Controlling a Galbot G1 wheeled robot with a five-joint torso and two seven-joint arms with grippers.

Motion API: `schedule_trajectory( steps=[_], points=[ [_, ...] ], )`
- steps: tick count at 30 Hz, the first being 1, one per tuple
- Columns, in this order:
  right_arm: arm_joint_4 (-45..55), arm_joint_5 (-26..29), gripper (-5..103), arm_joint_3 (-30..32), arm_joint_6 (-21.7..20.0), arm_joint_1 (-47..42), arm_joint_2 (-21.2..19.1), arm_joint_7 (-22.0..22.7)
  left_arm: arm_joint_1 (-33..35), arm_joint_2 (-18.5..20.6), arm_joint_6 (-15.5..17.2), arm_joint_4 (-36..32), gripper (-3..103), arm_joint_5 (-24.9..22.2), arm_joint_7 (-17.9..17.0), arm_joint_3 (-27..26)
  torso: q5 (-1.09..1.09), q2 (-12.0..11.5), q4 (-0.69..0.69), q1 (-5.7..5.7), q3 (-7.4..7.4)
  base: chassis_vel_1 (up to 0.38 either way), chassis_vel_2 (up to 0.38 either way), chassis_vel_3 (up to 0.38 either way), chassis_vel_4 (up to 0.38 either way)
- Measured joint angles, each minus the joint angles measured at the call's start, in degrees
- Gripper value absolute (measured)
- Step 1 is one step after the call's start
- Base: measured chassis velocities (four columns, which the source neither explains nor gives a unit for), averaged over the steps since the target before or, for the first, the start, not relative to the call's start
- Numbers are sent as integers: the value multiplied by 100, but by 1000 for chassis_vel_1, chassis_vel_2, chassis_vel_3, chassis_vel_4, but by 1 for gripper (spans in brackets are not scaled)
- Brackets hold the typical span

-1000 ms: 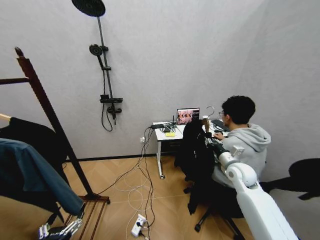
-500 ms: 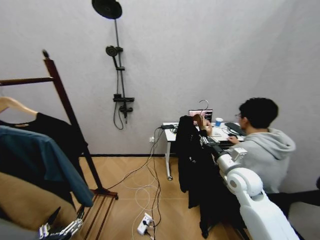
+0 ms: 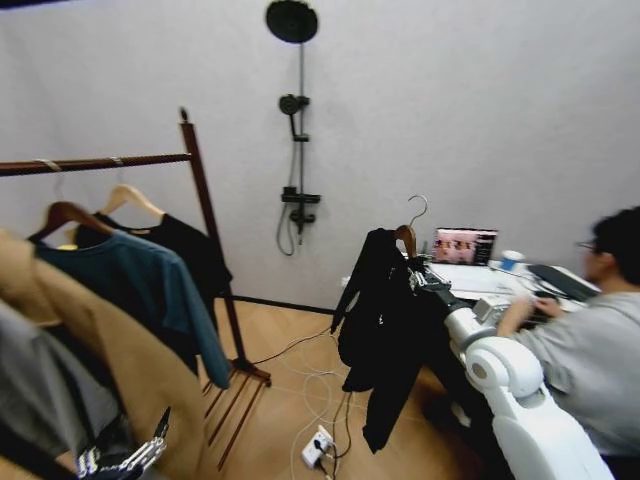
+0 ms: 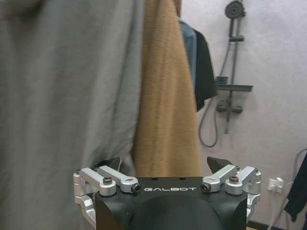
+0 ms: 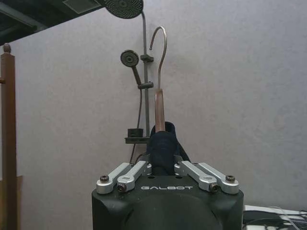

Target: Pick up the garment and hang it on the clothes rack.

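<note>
Out in front of the right arm, clear of the floor, the limp black matte garment (image 3: 385, 320) is held up on a wooden hanger with a curved metal hook (image 3: 410, 228), well apart from the tall dark red-brown wooden clothes rack (image 3: 205, 215). The right gripper (image 3: 412, 272) is clamped together on the hanger's neck, where dark fabric is bunched; in the right wrist view the same fold (image 5: 162, 146) is seen pinched between the silver fingers (image 5: 125, 176), with the hook rising straight above. The gripper itself is largely hidden by the garment in the head view, so the grip is best judged from the wrist. The rack's horizontal rod (image 3: 95, 164) is cut off at the left edge, and its second post cannot be seen. Hung from the rod are a teal-blue shirt (image 3: 150, 285), a black top (image 3: 195, 250) behind it, a tan coat (image 3: 95, 350), and a grey garment nearest the camera. The left gripper (image 3: 118, 460) is parked low beside the rack's clothing, partly cut off by the frame edge; in its wrist view the black fingertips (image 4: 218, 165) are seen spread apart and empty, close before grey cloth (image 4: 67, 86). A black wall-mounted shower fitting (image 3: 295, 120) is fixed to the grey wall beyond.
</note>
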Motion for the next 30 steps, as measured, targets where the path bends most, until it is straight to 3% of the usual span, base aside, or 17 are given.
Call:
schedule_trajectory(
  steps=[12,19,30],
  points=[
    [17,114,15,180,7,-92,-16,17,0,0,0,0,100,0,0,0,1,0,1,0,0,130,122,123,125],
    [-200,309,15,661,-5,-129,-220,29,0,0,0,0,100,0,-1,0,0,0,2,0,0,104,135,133,99],
    [-144,205,15,617,43,-168,-232,-116,0,0,0,0,100,0,0,0,0,0,-2,-1,0,1,49,50,-2]
  ],
)
